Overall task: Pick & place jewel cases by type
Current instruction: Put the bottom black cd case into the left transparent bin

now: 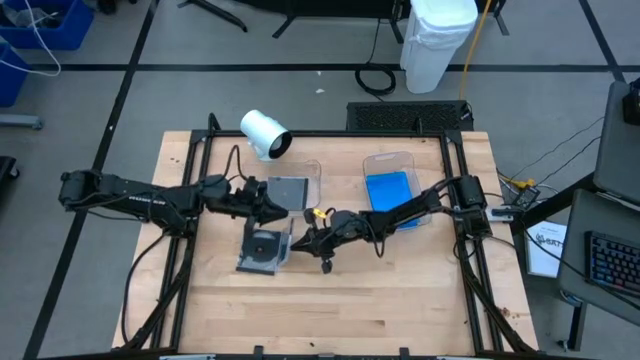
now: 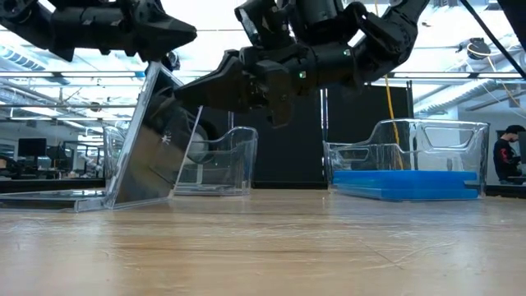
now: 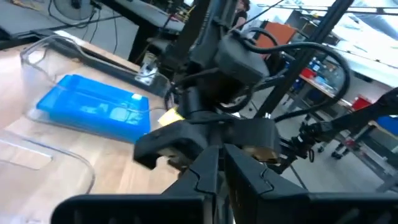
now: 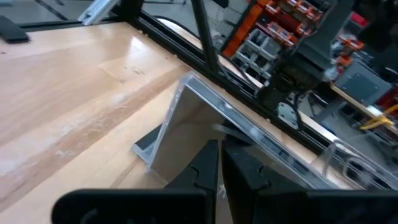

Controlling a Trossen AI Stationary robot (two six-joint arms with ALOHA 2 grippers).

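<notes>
Bare table [image 2: 271, 247] lies nearest; the tilted grey jewel case [image 2: 152, 144], light, rigid, slick, wants edge grips. Left gripper [image 1: 272, 208] and right gripper [image 1: 300, 240] jaw states: both shut.

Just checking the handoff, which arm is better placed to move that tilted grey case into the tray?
Probably right: the right gripper sits at the tilted grey case's raised top edge, beside the left tray. The left gripper hangs above.

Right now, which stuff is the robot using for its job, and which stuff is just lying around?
For the job: tilted grey case; grey case in the left tray; blue cases in the right tray.
Lying about: white cylinder; white bin.
</notes>
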